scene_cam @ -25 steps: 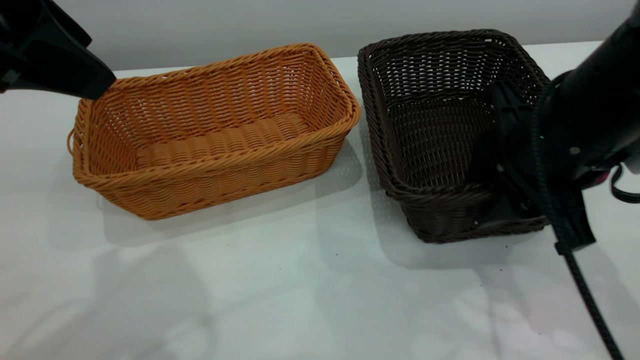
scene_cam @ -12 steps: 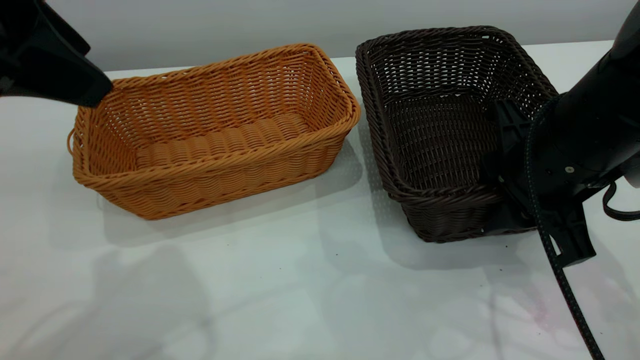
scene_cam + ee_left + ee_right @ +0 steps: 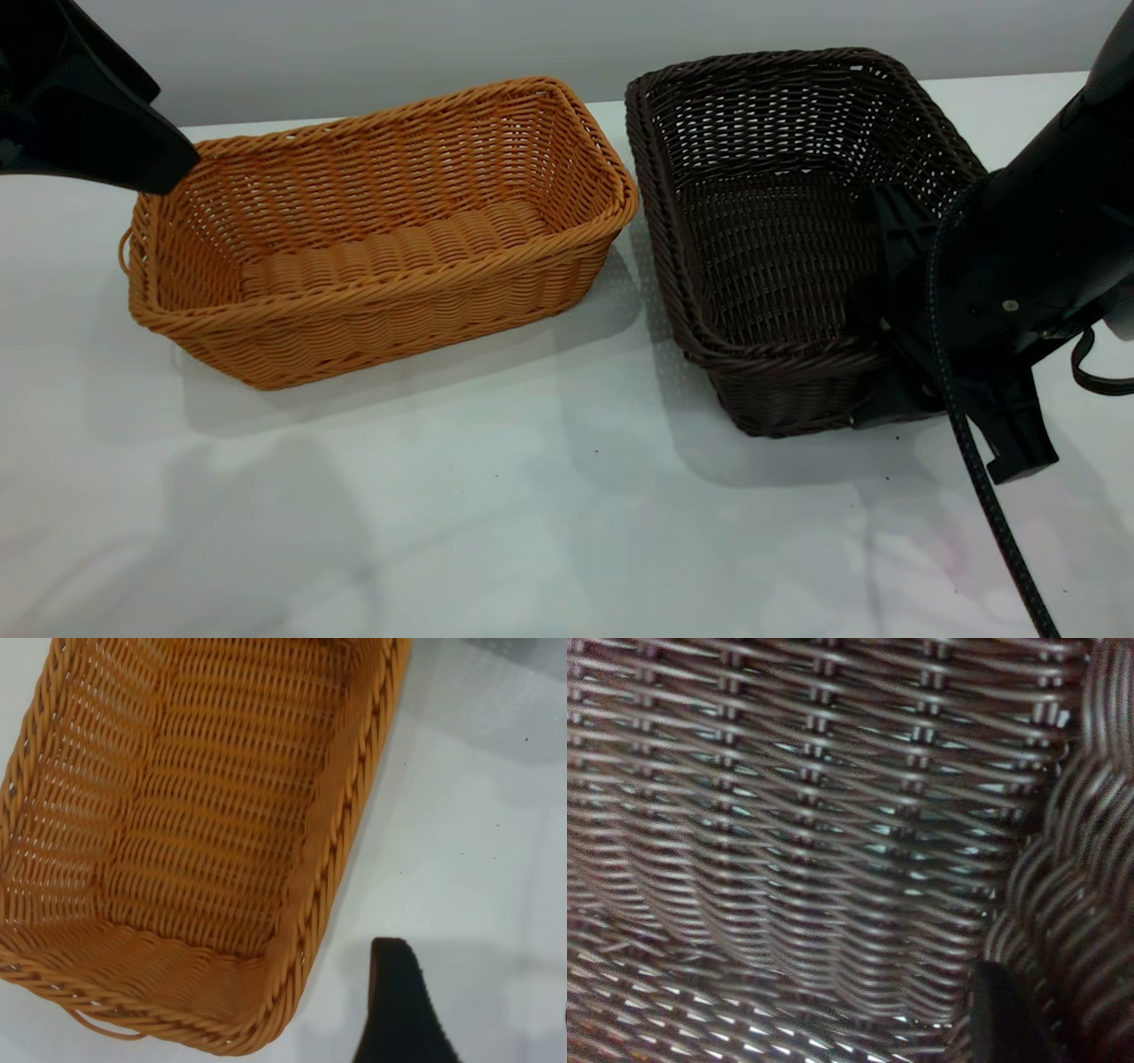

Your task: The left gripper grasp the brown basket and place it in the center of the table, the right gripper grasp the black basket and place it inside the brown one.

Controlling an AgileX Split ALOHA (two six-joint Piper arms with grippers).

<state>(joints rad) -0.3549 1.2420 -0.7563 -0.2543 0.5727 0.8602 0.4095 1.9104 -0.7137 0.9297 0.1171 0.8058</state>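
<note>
Black basket (image 3: 780, 230), right of frame: light, stiff wicker, best pinched at its braided rim, where the right gripper (image 3: 886, 341) apparently clamps the near corner; left gripper (image 3: 133, 151), upper left, part open and empty.

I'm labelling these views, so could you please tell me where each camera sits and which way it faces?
Exterior: in front, above the table, facing both baskets; both arms show, right gripper at the black basket.
Left wrist: looks down into the brown basket; one fingertip shows.
Right wrist: close inside the black basket; fingertip shows.
Shared: exterior and left wrist both show the brown basket.
</note>
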